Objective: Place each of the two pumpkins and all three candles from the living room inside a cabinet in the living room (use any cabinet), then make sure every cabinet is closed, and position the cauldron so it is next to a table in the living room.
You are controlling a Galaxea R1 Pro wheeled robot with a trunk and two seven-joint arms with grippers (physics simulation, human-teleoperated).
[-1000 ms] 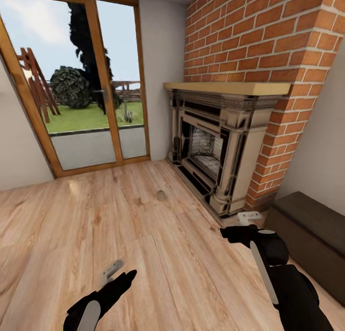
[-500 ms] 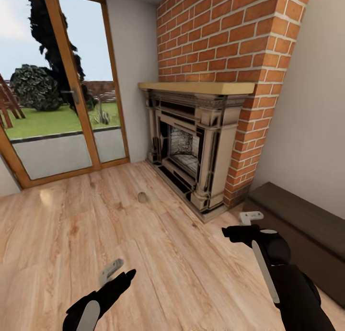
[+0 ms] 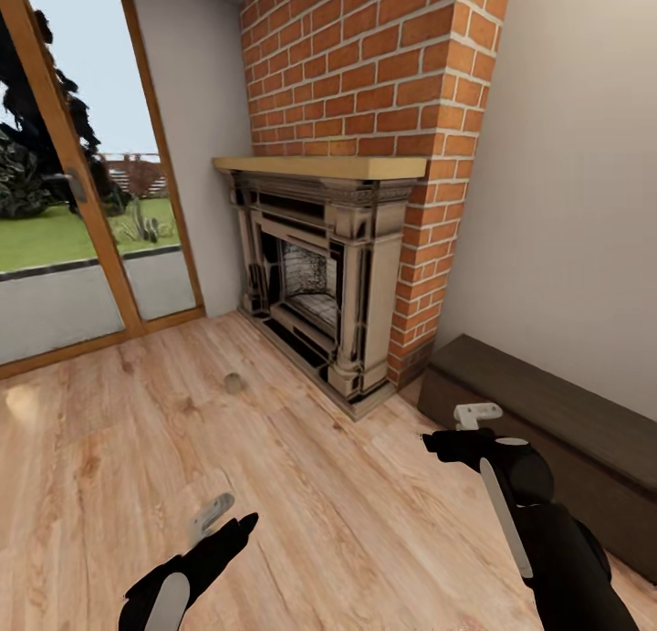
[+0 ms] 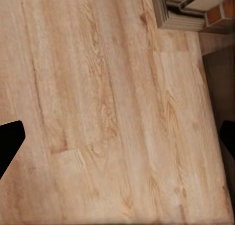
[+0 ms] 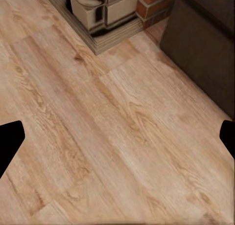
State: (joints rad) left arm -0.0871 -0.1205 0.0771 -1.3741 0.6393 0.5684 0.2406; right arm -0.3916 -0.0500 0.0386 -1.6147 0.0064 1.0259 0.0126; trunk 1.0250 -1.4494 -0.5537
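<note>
Ahead, a short tan-beige cylinder candle (image 3: 234, 383) stands on the pale wood floor left of the fireplace, well apart from both empty, wide-open pincers; the left gripper (image 3: 219, 514) looks nearer, while the long dark brown cabinet (image 3: 547, 425) lies beside the right gripper (image 3: 461, 427)

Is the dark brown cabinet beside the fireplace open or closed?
Closed, as far as visible: the cabinet shows a flat front with nothing pulled out. Its far end is out of frame.

Home living rm: brick chimney (image 3: 383, 65) w/ ornate fireplace (image 3: 315, 279), wood plank floor (image 3: 274, 485), glass patio doors (image 3: 73, 220) to garden, low dark cabinet (image 3: 547, 430) by wall.
</note>
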